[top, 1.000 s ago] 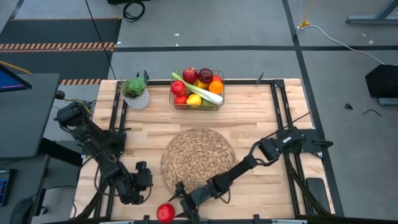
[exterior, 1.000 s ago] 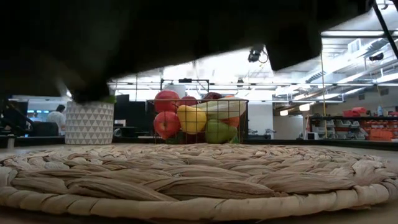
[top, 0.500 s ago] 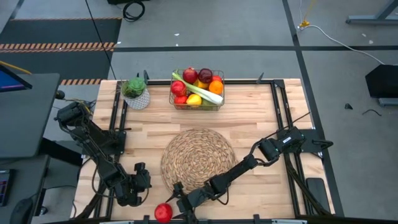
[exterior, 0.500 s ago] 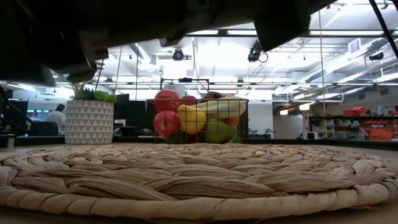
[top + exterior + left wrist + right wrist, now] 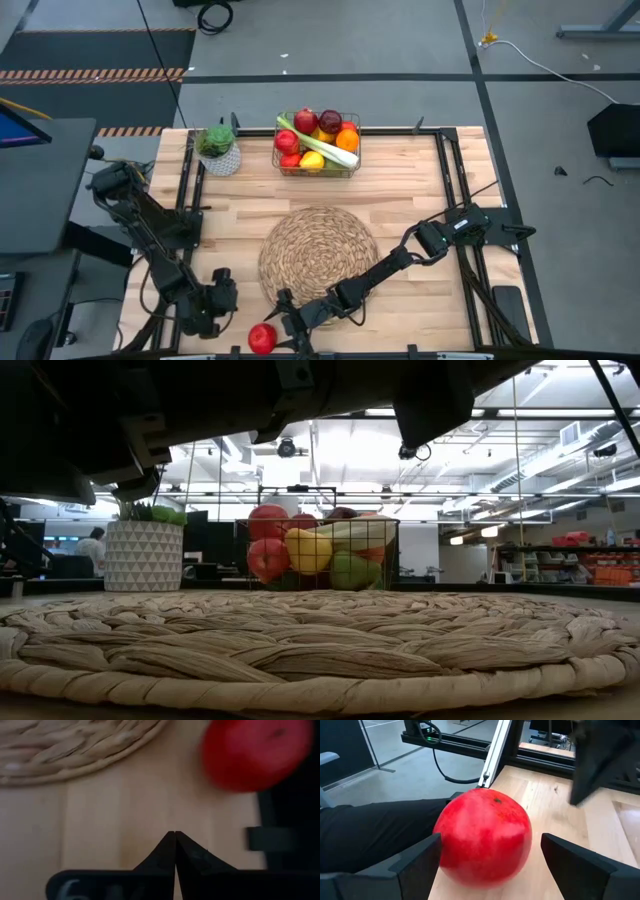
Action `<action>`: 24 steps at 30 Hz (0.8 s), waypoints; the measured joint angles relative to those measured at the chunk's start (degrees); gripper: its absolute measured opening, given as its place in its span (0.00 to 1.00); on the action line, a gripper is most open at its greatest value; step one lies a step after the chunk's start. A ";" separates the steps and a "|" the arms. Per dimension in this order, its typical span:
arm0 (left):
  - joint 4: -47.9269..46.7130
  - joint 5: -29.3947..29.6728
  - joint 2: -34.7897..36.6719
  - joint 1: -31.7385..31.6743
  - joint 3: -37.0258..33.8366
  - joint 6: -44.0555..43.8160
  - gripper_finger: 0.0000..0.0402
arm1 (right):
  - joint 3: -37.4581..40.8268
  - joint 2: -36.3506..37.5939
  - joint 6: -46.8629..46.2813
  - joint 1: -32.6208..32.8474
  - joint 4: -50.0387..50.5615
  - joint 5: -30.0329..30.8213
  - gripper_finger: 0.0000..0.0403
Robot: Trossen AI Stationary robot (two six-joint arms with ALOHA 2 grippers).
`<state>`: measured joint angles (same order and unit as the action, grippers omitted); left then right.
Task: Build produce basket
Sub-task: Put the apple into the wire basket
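While the small rectangular basket of thin dark wire [image 5: 318,146] sits at the far edge of the pale wooden counter [image 5: 420,200], already filled with red apples, an orange, a yellow lemon and a long green-white leek [image 5: 317,142], one round red apple [image 5: 262,338] is at the near edge of the counter, just beside the large round woven straw mat [image 5: 318,255]. Down at that apple, the right gripper [image 5: 283,326] has its two dark fingers [image 5: 415,857] spread wide, one on each side of the fruit, and I cannot tell whether either finger touches it. Close by on the apple's other side, the left gripper [image 5: 218,296] is fully closed with nothing between its fingers. A white patterned pot with a green plant [image 5: 218,150] stands beside the basket
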<state>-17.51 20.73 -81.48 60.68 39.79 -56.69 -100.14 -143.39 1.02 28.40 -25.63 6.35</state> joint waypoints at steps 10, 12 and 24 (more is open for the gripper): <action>14.86 10.90 -1.66 6.41 4.98 0.21 0.02 | 0.00 0.00 -0.14 -0.06 0.30 0.00 0.86; 18.18 12.82 -3.56 7.73 4.98 0.31 0.02 | 0.00 0.00 -0.66 -0.07 0.95 -0.01 0.86; 29.13 15.50 -13.98 10.92 4.98 -5.18 0.29 | 0.02 0.00 -2.56 -0.99 3.53 0.00 0.86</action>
<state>11.62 36.23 -95.46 71.59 44.77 -61.87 -100.12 -143.39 -1.54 27.41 -22.10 6.35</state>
